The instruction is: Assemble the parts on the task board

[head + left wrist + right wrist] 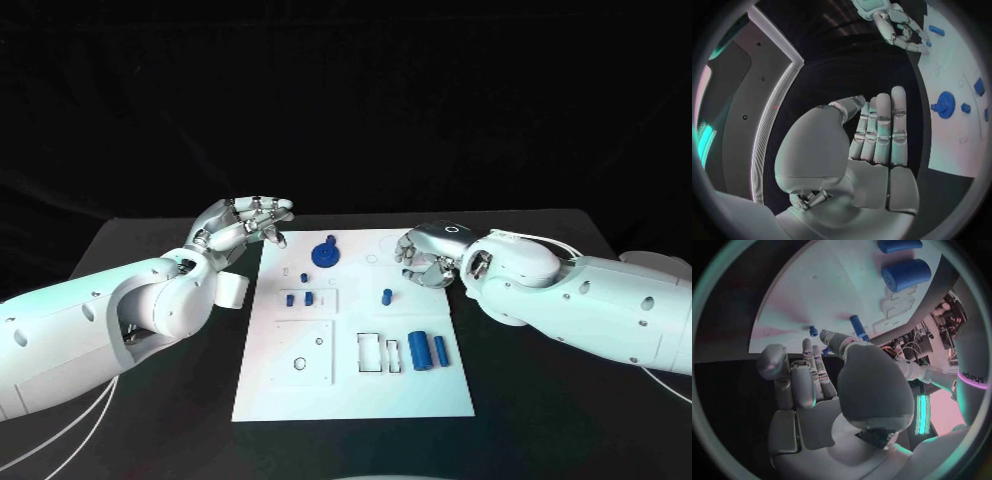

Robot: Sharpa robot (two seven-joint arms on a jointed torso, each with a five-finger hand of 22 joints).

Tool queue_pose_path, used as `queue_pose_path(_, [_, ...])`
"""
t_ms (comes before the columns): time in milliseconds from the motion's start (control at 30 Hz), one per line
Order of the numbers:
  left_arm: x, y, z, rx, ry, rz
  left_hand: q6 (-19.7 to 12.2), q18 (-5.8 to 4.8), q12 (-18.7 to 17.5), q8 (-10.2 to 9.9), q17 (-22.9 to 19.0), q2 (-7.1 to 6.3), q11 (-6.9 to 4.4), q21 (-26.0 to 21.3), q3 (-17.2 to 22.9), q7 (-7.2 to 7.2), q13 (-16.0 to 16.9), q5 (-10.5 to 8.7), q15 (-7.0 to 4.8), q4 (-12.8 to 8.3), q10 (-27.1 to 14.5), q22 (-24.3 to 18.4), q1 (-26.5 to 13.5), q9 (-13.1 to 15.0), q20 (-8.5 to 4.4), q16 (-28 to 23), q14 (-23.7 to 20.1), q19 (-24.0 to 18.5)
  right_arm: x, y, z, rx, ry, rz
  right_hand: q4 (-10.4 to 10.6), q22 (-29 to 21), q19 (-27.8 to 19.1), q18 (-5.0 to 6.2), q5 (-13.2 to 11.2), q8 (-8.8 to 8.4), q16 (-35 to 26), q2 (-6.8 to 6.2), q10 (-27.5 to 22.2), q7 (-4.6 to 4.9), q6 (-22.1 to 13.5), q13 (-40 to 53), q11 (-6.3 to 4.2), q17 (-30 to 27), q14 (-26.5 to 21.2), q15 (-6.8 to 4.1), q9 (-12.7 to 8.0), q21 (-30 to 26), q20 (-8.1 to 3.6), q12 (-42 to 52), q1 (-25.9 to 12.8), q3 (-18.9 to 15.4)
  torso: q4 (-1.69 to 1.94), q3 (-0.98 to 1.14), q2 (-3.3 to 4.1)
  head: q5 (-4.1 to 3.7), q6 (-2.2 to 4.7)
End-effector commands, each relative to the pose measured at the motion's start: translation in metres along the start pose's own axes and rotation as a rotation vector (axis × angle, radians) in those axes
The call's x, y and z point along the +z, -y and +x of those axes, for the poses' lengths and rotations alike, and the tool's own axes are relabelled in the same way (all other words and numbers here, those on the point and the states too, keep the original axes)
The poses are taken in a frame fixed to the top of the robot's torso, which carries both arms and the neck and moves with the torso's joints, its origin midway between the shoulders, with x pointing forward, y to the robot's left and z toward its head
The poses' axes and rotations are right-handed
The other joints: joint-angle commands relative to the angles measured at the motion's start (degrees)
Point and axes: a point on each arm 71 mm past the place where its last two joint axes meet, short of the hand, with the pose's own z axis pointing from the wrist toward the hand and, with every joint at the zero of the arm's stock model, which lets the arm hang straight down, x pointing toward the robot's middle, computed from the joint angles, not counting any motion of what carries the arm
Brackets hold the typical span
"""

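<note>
We saw the black table [159,380] under everything, and at its centre the white task board [361,385], long side running from twelve to six o'clock. The left arm [87,330] came in from eight o'clock and the right arm [606,305] from three. The left hand [248,222] hung just off the board's far corner at eleven o'clock, palm open, fingers [882,130] straight and side by side, gripping nothing. The right hand [430,252] hovered over the board's far edge at one o'clock, its fingers [814,375] loosely curled with gaps between them and nothing inside. Among the parts, the blue gear-like disc [327,255] sat near the board's far end, between the two hands. Two blue cylinders [428,350], the thicker beside the thinner, lay at the board's four o'clock side next to rectangular cut-outs [375,352]. A slim blue peg [387,296] stood near the middle, toward the right hand, and a few small blue blocks [299,297] lay at nine o'clock from it. We could not tell whether the peg was seated in a hole.
</note>
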Motion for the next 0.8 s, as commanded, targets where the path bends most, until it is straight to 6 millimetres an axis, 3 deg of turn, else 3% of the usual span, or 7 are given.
queue_pose_path(33, [-0.001,0.0031,-0.0003,-0.064,0.019,0.034,-0.4,0.35,0.4,-0.3,0.1,0.07,-0.04,-0.4,-0.5,0.17,0.1,-0.03,-0.15,-0.1,-0.3,-0.1,-0.5,0.1,0.18,0.4,-0.5,0.3,0.0024,0.0003,0.0018,-0.072,-0.021,0.017,-0.4,0.6,0.7,-0.81,-0.2,-0.41,0.4,0.81,1.2,-0.19,0.8,-0.3,-0.23,0.3,1.9,0.02,0.0,0.9,0.02,-0.4,0.3,0.4,0.06,0.02,-0.01,-0.13,-0.24])
queue_pose_path(200, [-0.0018,0.0037,-0.0001,-0.069,0.016,0.031,-0.5,0.35,0.5,-0.3,0.1,0.05,-0.02,-0.5,-0.7,0.19,0.2,-0.04,-0.14,-0.1,-0.5,-0.2,-0.6,0.1,0.19,0.4,-0.5,0.4,0.0046,0.0006,0.004,-0.079,-0.032,0.024,-1.1,1.9,1.2,-1.02,-1.6,-0.41,0.9,1.63,3.0,-0.67,2.2,-0.8,-0.74,0.8,2.0,-0.4,0.1,2.3,-0.16,-0.5,0.6,1.3,0.11,0.02,0.13,-0.04,-0.42])
queue_pose_path(800, [-0.003,0.0042,-0.0004,-0.071,0.013,0.024,-0.7,0.35,0.7,-0.4,0.2,0.09,0.04,-0.9,-0.9,0.28,0.3,0.02,-0.12,-0.3,-0.8,-0.4,-0.4,0.2,0.18,0.5,-0.7,0.6,0.0053,0.0006,0.0108,-0.111,-0.064,0.032,-1.7,4.1,2.5,-1.57,-2.1,-0.32,1.6,1.86,5.2,-1.27,3.9,-1.0,-1.37,1.8,2.2,-0.9,0.3,5.2,-0.54,-0.4,0.2,1.6,-0.02,0.15,-0.05,0.08,-0.95])
